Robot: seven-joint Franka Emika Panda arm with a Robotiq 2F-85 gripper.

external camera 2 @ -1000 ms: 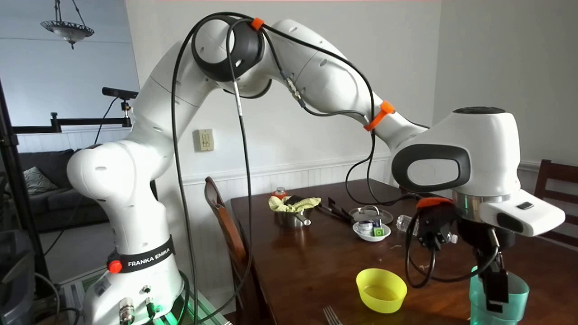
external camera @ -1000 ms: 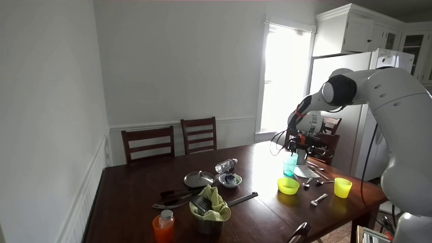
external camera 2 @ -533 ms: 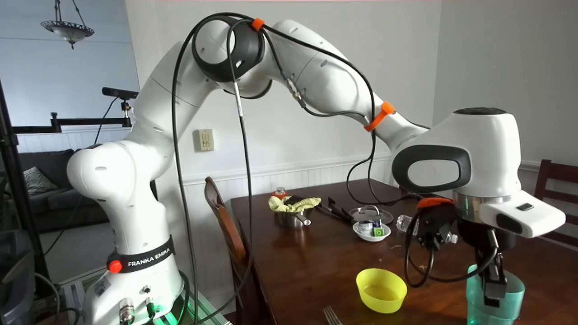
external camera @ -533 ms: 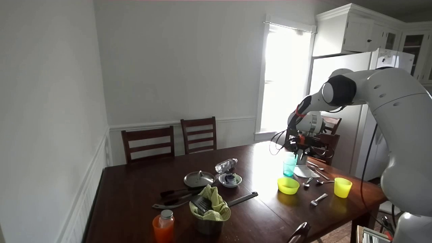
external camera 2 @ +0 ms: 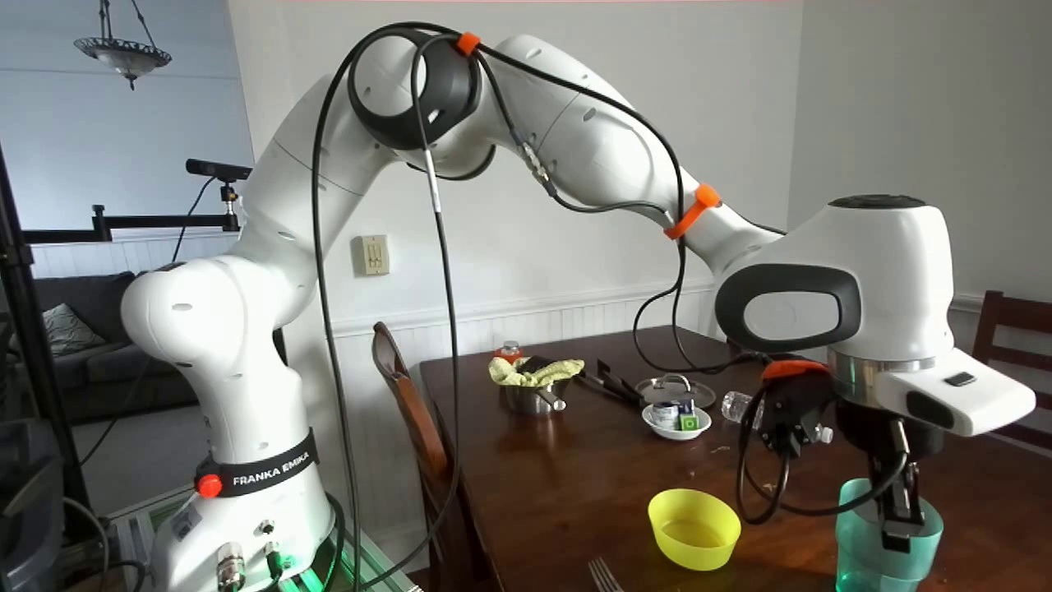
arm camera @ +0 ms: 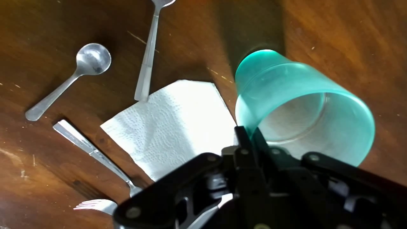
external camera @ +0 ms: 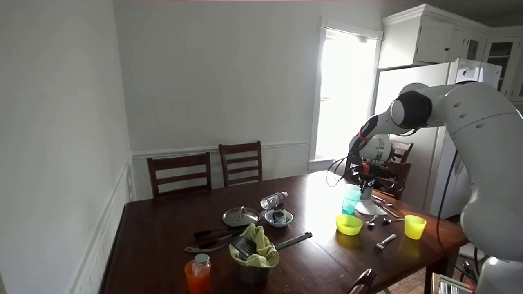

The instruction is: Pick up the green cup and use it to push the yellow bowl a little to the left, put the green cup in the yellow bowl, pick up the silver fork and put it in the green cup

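Note:
The green cup [arm camera: 286,79], translucent and teal-tinted, has one side of its wall pinched near the rim. My gripper [arm camera: 249,130] is shut on that wall, a finger outside and a finger inside. In both exterior views the cup [external camera 2: 859,555] looks upright below the gripper [external camera 2: 896,538]; whether its base touches the table I cannot tell. The yellow bowl [external camera: 349,225], with nothing in it, sits close by the cup [external camera: 350,202]. One silver fork [external camera: 386,241] lies nearer the table edge, its tines [external camera 2: 604,575] just in frame. Another fork [arm camera: 98,205] shows in the wrist view, partly hidden by the gripper.
A white napkin [arm camera: 178,124] lies beside the cup, with spoons [arm camera: 70,79] around it. A yellow cup [external camera: 415,227] stands near the table edge. Farther off are a white bowl [external camera: 278,219], a bottle [external camera: 273,200], a pot [external camera: 253,273] and an orange cup [external camera: 198,279].
My gripper's fingers have closed on the cup's wall. The cup has shifted slightly towards the yellow bowl's side in an exterior view. The bowl and fork have stayed where they were.

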